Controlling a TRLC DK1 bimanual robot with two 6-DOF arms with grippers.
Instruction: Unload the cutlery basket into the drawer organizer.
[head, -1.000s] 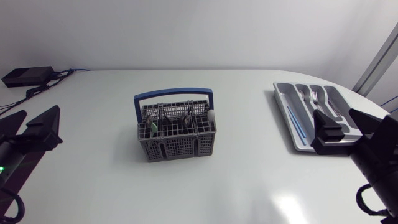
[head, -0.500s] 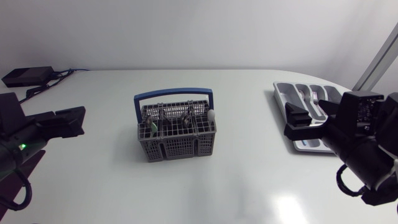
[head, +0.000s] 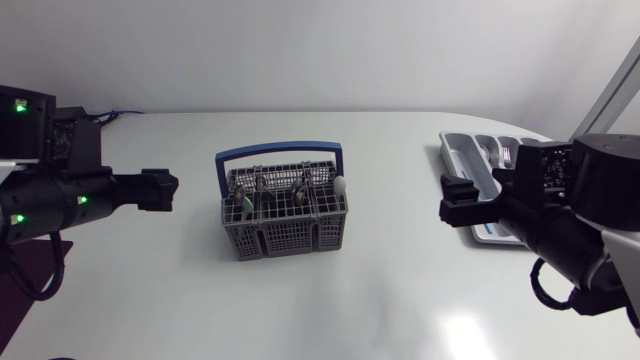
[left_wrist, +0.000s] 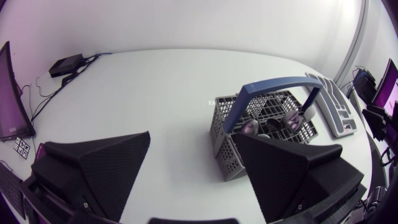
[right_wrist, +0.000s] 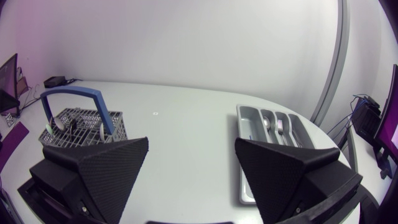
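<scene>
The cutlery basket (head: 283, 210) stands at the frame's centre on the counter (head: 380, 300), with cutlery (head: 300, 186) held upright under its blue handle (head: 279, 150). The drawer organizer (head: 462, 152) lies at the upper right. Both claws are spread and empty: the left claw (head: 163, 189) at mid-left, the right claw (head: 455, 205) right of centre. One piece is best approached from above, clear of the handle, and gripped by its protruding end.

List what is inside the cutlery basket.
Several pieces of cutlery stand in the basket, one with a pale rounded end. The mesh walls hide their lower parts, so an exact count is not possible.
</scene>
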